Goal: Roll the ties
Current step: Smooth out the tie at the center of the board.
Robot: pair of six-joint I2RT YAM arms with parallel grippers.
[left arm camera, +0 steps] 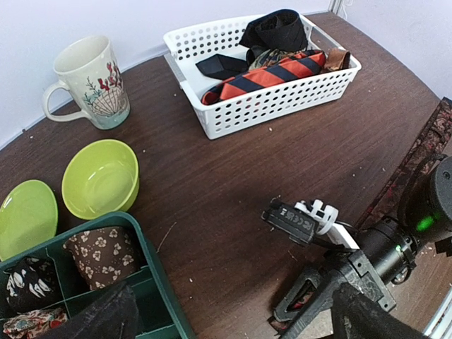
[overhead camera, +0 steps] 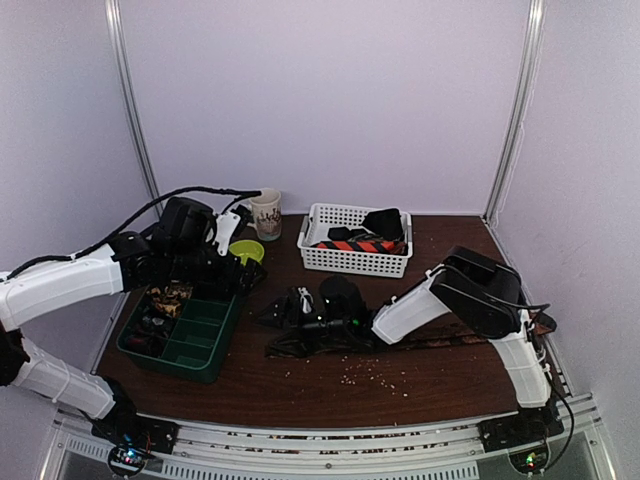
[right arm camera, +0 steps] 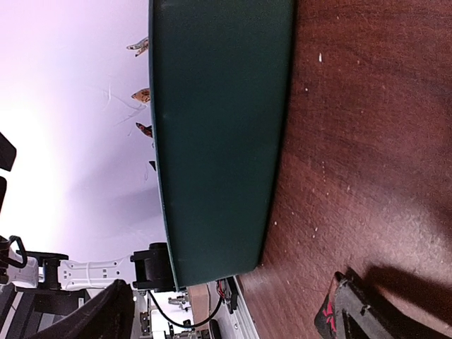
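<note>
A long dark patterned tie [overhead camera: 420,340] lies flat across the table, and its far stretch shows in the left wrist view [left arm camera: 424,152]. My right gripper [overhead camera: 282,312] hovers low at its narrow end, open, fingers far apart [right arm camera: 233,321]. A red-marked bit of tie [right arm camera: 327,311] lies by one fingertip [right arm camera: 367,314]. My left gripper [overhead camera: 240,278] hangs open over the green tray's far corner [left arm camera: 233,328], holding nothing. An orange-navy striped tie [left arm camera: 272,74] and a black tie [left arm camera: 275,28] lie in the white basket [left arm camera: 233,116]. Rolled ties [left arm camera: 102,254] sit in the green tray [left arm camera: 159,282].
A flowered mug [left arm camera: 88,78], a green bowl [left arm camera: 99,176] and a green plate [left arm camera: 25,215] stand behind the tray. The tray's side wall [right arm camera: 219,134] fills part of the right wrist view. Pale crumbs [overhead camera: 375,375] dot the table's front.
</note>
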